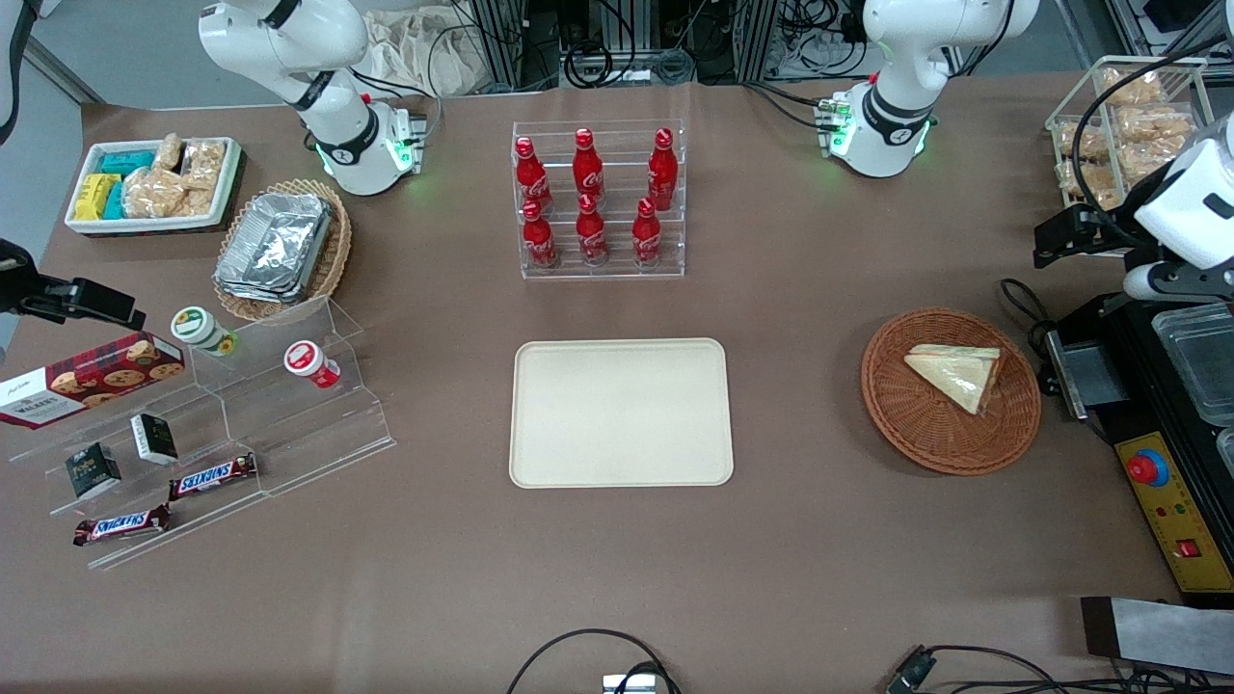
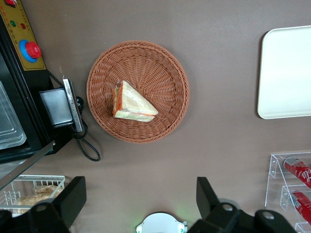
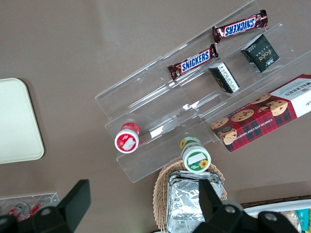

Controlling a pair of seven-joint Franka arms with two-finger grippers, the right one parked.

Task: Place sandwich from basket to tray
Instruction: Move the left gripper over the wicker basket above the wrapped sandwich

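Sandwich (image 1: 957,374) sits in basket (image 1: 925,439), 3 o'clock of bare tray (image 1: 621,413). Gripper (image 2: 137,204) hangs high, fingers spread, holding nothing. Nothing done yet.

Wrapped triangular sandwich (image 1: 956,373) lying flat in round reddish-brown wicker basket (image 1: 916,429); cream rectangular tray (image 1: 620,413) bare, well apart, on desk.

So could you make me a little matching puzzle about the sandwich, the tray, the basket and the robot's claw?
Things:
1. sandwich
2. tray
3. basket
4. claw

Descriptions:
A. bare and cream-beige, nearer the front camera than the bottle rack
B. open, hanging above the table
C. reddish-brown wicker, round
D. lying wrapped in the basket

Pairs: 1-D, 2-A, 3-C, 4-B
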